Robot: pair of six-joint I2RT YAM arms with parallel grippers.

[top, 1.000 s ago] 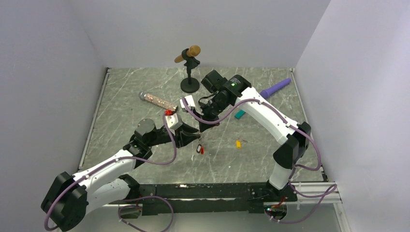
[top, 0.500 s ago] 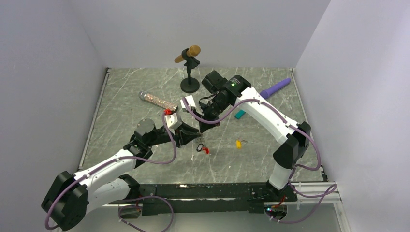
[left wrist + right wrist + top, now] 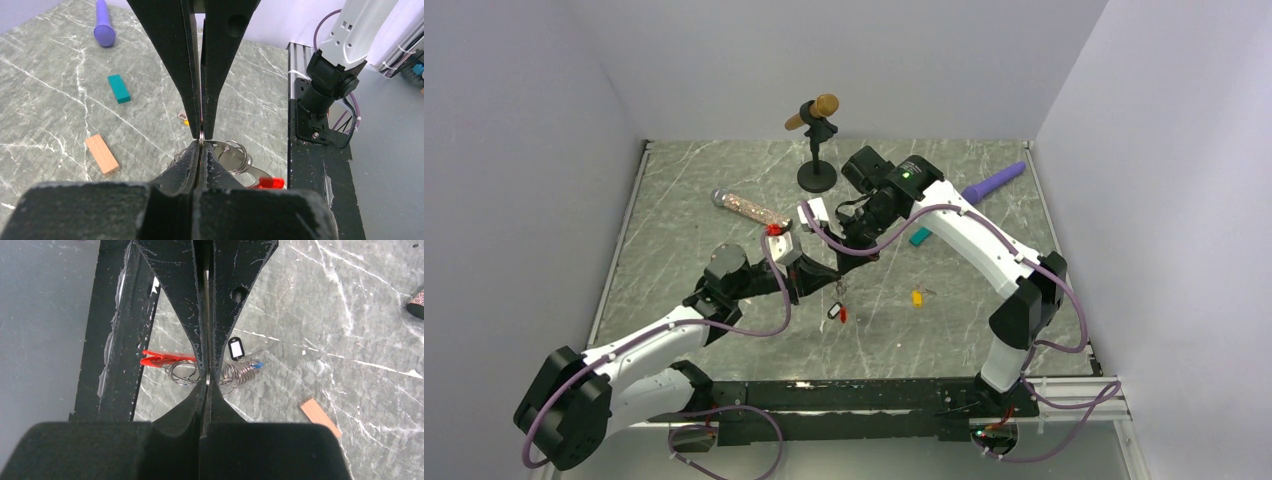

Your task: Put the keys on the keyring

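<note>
Now, over the grey marbled table (image 3: 674, 200) between pale lilac walls (image 3: 524, 100), the left gripper (image 3: 828, 277) has changed: half-open a second ago, its fingers are now pressed together. It meets the right gripper (image 3: 841, 267) tip to tip, that one also tight. Both pinch the keyring (image 3: 838, 296) mid-table, red fob (image 3: 843, 315) dangling. A black-tagged key (image 3: 235, 348) and blue key (image 3: 256, 365) hang at the coils, and the yellow key (image 3: 917, 298) lies to the right. The exact pinch point is visible.

the right hand (image 3: 206, 391) and left hand (image 3: 206, 369) met tip to tip, clamped on the keyring (image 3: 182, 374); keys (image 3: 235, 349) at six o'clock.
</note>
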